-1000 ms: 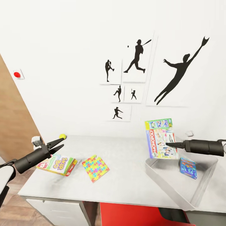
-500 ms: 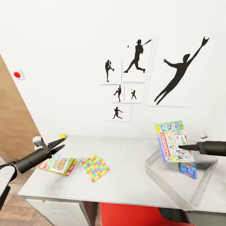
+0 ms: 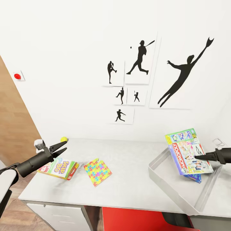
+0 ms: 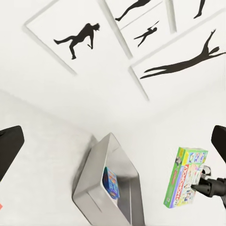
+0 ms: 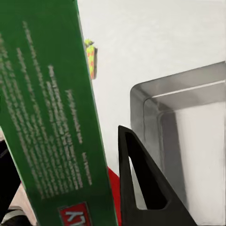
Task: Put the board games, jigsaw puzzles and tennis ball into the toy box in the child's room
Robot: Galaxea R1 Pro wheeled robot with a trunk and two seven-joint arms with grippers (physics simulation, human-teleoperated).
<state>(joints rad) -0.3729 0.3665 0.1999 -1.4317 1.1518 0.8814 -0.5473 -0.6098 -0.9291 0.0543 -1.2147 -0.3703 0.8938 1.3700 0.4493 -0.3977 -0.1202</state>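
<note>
Monopoly box (image 3: 188,151), gripped by right hand (image 3: 196,156), has moved rightward over toy box (image 3: 173,185).

Two board games: Monopoly (image 3: 189,152), Skip-Bo (image 3: 59,168). Two jigsaw puzzles (image 3: 98,172), one tennis ball (image 3: 64,139), one toy box (image 3: 166,184).

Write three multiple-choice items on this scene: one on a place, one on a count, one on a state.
1. Where does the blue jigsaw puzzle lie?
A. inside the toy box
B. on the floor
C. beside the tennis ball

2. How many jigsaw puzzles lie on the table?
A. none
B. one
C. three

3. What is the right gripper doing?
A. hanging open and bare
B. shut on the Monopoly box
C. pressing the red wall button

Answers: 1 A, it rests on the bin's floor; 2 B, one multicoloured sheet shows; 3 B, its fingers clamp the box above the bin.
</note>
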